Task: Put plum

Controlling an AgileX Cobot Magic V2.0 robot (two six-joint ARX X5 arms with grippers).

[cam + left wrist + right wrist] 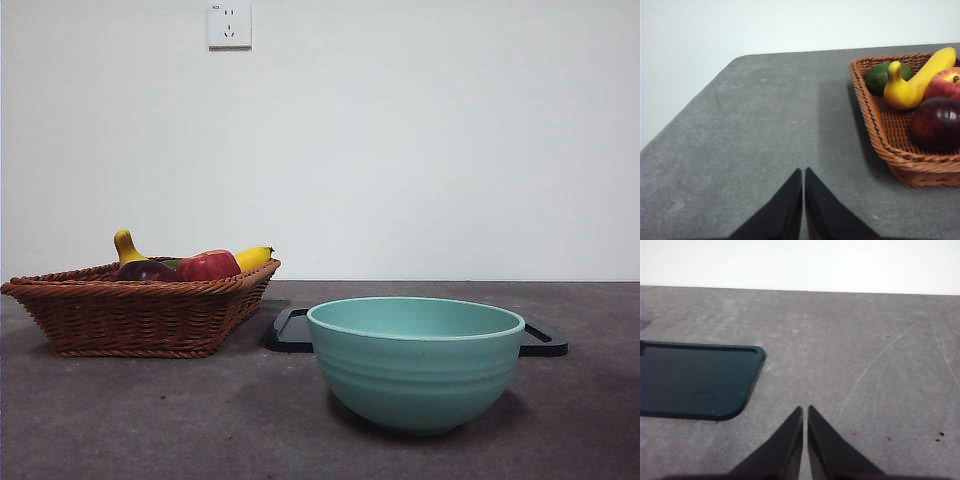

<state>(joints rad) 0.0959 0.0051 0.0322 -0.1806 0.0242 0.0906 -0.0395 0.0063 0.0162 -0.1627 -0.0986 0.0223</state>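
The plum (937,123) is dark maroon and glossy and lies in a brown wicker basket (871,116). In the front view the plum (146,270) just peeks over the basket (140,315) rim at the left. My left gripper (803,172) is shut with nothing in it, over bare table beside the basket. My right gripper (805,410) is shut too, hanging over the table near a dark tray (695,380). Neither arm shows in the front view.
The basket also holds a red apple (946,82), a yellow banana (935,65), a small yellow gourd (900,90) and a green avocado (882,76). A teal bowl (415,362) stands front centre, the black tray (290,332) behind it.
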